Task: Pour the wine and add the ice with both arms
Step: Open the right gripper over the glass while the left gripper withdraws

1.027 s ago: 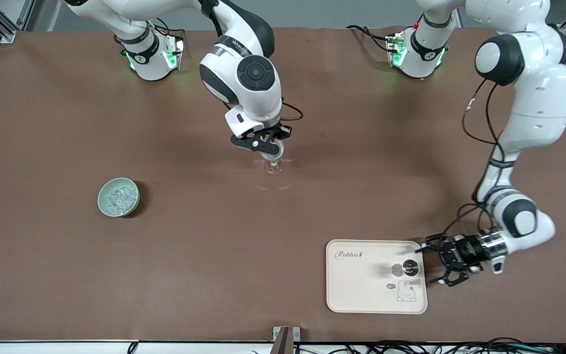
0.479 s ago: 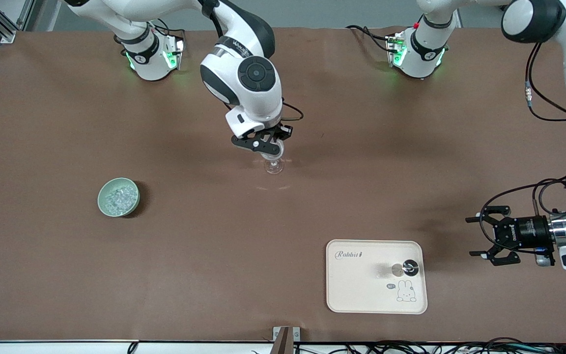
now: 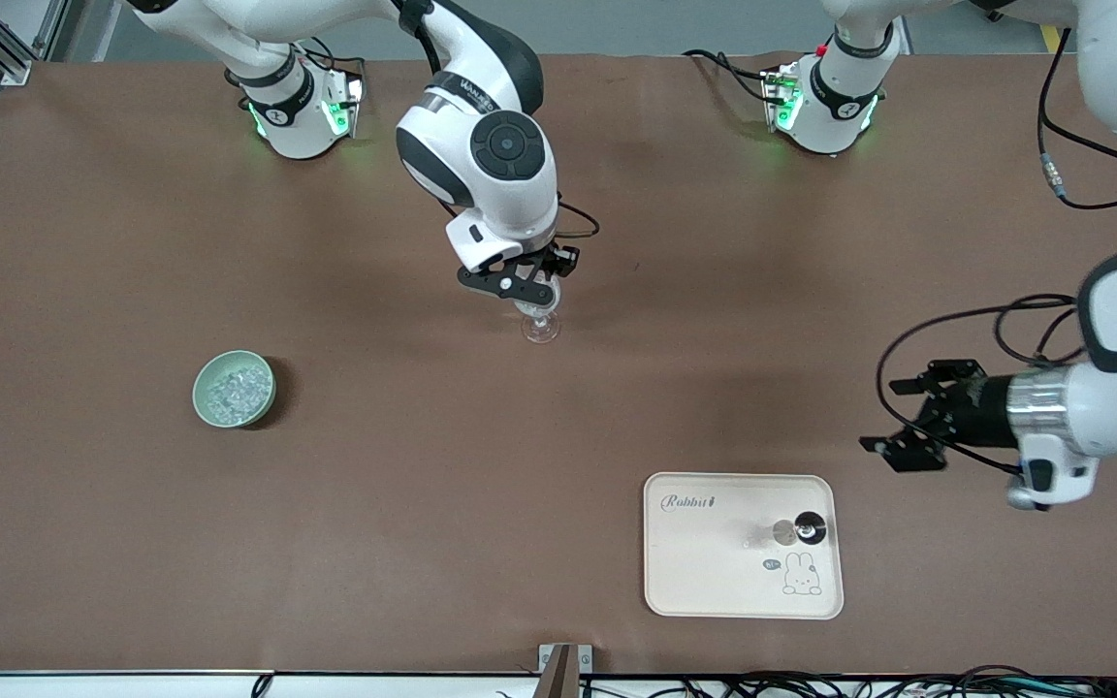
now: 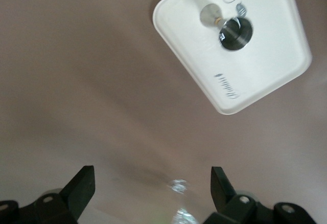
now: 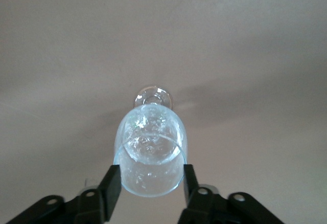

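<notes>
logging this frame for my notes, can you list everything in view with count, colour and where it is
table: one, brown, under everything
bowl: one, pale green, toward the right arm's end of the table
ice: many small clear whitish bits, in the bowl; more glittering bits show inside the glass
stemmed glass: one, clear, upright near the table's middle, between the right claw's fingers
tray: one, cream with a rabbit drawing, near the front camera, toward the left arm's end
small round item: one, dark and shiny, on the tray
right claw: one, black, around the glass bowl, fingers close on both sides
left claw: one, black, open and empty, in the air over bare table beside the tray
</notes>
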